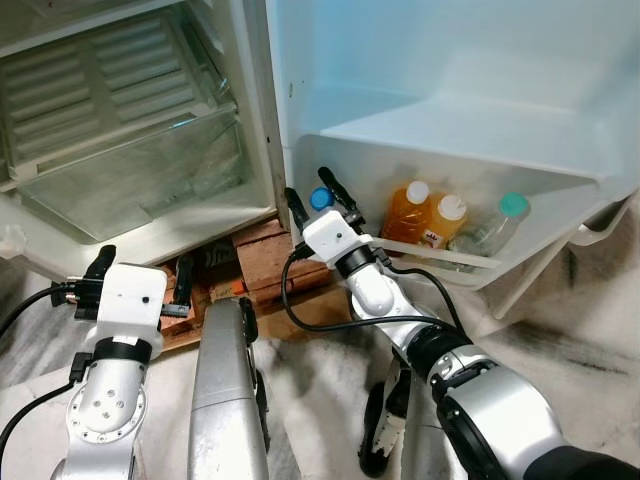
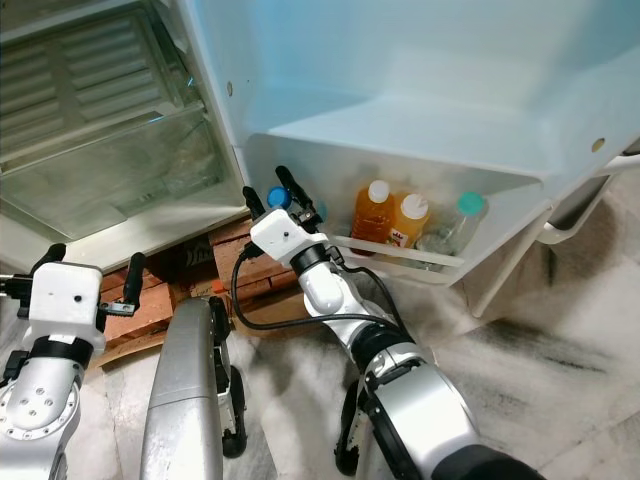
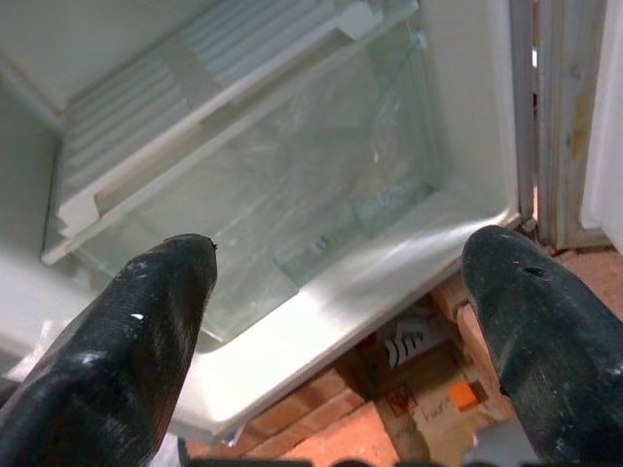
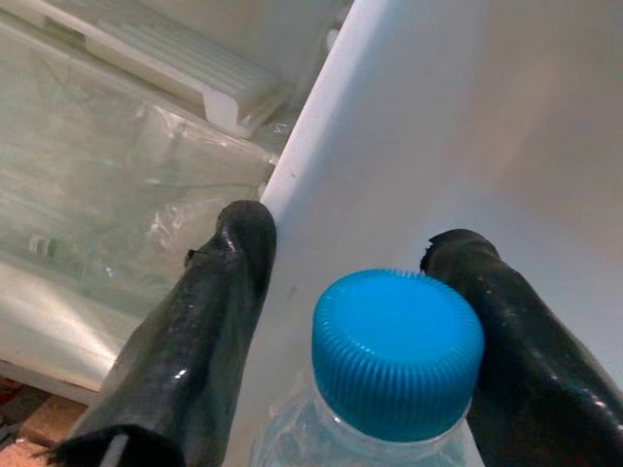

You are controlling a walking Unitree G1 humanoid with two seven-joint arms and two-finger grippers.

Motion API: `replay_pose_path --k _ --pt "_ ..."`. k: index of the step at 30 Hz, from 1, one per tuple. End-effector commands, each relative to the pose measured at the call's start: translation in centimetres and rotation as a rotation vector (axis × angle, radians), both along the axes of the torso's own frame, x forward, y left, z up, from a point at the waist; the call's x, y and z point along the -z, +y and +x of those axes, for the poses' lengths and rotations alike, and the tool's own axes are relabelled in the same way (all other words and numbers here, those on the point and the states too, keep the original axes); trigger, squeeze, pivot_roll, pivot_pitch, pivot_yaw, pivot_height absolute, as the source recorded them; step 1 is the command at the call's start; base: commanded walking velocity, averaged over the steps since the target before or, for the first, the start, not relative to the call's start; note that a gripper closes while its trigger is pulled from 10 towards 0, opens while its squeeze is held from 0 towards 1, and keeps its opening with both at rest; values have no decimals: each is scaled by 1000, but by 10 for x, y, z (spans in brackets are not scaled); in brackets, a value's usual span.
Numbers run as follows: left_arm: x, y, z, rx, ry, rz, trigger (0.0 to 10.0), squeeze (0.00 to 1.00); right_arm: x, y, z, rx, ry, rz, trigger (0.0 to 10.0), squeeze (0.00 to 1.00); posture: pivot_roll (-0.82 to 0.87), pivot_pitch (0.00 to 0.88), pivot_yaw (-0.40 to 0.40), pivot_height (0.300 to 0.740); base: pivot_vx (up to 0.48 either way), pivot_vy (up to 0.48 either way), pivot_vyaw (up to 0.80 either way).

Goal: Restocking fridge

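My right gripper point(image 1: 306, 183) is open around a clear bottle with a blue cap point(image 1: 320, 198), standing upright at the left end of the fridge door's lower shelf point(image 1: 445, 264). In the right wrist view the blue cap point(image 4: 397, 345) stands between the two black fingers point(image 4: 209, 321), close against the white door wall. Further along the same shelf stand two orange juice bottles point(image 1: 405, 212) with white caps and a clear bottle with a teal cap point(image 1: 500, 220). My left gripper point(image 1: 145, 255) is open and holds nothing, low in front of the fridge's bottom glass drawer point(image 1: 130, 180).
The fridge body is open at the left, with a ribbed white shelf point(image 3: 224, 88) above the glass drawer. Red bricks and cardboard scraps point(image 1: 265, 265) lie under the fridge's front edge. The floor is marbled grey. A black cable point(image 1: 300, 310) loops along my right arm.
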State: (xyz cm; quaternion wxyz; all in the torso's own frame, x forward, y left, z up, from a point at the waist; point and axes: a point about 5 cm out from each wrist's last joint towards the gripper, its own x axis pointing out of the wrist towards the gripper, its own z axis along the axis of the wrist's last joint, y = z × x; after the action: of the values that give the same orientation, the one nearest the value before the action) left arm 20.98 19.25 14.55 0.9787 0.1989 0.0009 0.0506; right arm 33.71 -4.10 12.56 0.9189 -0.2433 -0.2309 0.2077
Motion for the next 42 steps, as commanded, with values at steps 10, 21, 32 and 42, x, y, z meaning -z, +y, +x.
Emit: replay_pose_path --k 10,21,32,42 --pt "6 6 19 -22 -25 12 10000 0 -34 -52 17 77 4 147 10000 1000 228 140 -2 507 0 0 0" --pt "13 11 24 -56 -45 7 10000 0 1 -90 -42 86 95 189 10000 788 194 59 -11 507 0 0 0" --pt "30 6 24 -65 -22 -28 10000 0 29 -103 -94 241 282 312 10000 0 150 0 -13 507 0 0 0" --pt "36 -2 36 -16 -24 -54 10000 0 13 -108 -81 260 304 415 10000 0 121 0 -2 547 0 0 0"
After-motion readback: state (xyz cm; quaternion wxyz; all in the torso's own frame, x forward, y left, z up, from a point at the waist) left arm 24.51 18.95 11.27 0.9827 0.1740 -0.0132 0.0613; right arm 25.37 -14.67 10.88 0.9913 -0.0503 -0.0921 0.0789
